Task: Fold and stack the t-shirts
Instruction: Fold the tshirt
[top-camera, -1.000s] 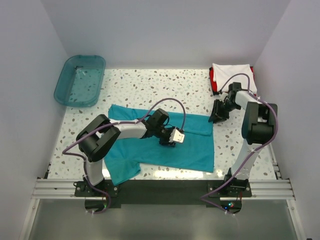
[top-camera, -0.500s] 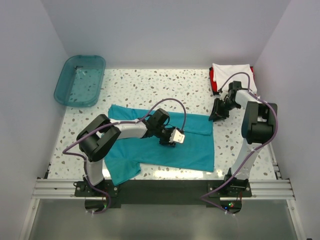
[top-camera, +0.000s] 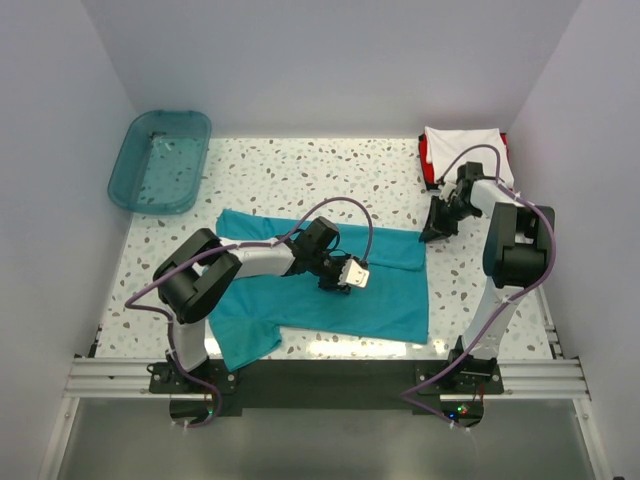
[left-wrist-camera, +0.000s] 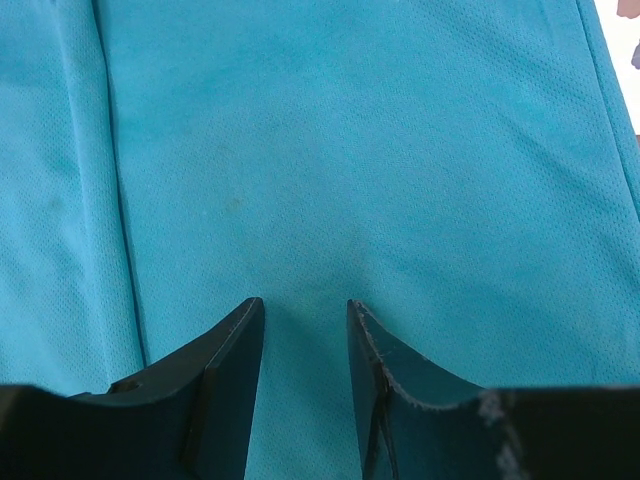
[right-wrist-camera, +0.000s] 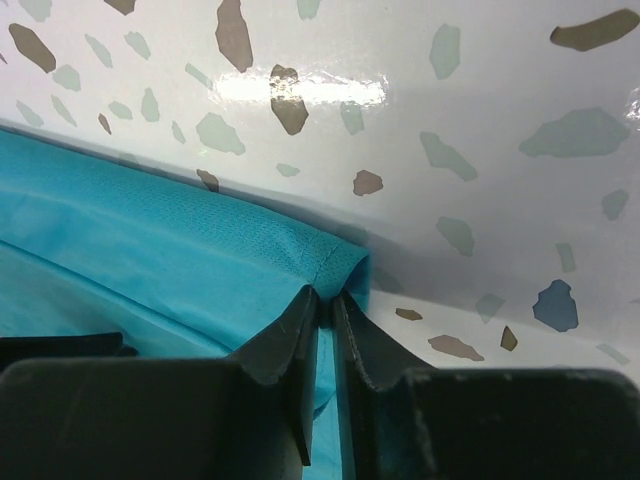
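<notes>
Right claw (right-wrist-camera: 326, 297) has closed, pinching teal t-shirt (top-camera: 390, 300) corner; left claw (left-wrist-camera: 302, 312) spread.

From where I stand, the teal-blue t-shirt (top-camera: 330, 290) is one plain colour all over, with a fine mesh weave up close. There is also a white t-shirt (top-camera: 462, 140) and a red t-shirt (top-camera: 424, 152). The bin (top-camera: 160, 160) is see-through teal. The table (top-camera: 300, 175) is glossy white terrazzo, flecked grey, brown and pale green. The left arm (top-camera: 262, 262) and the right arm (top-camera: 500, 200) are white and black, trailing purple cables (top-camera: 345, 205).
</notes>
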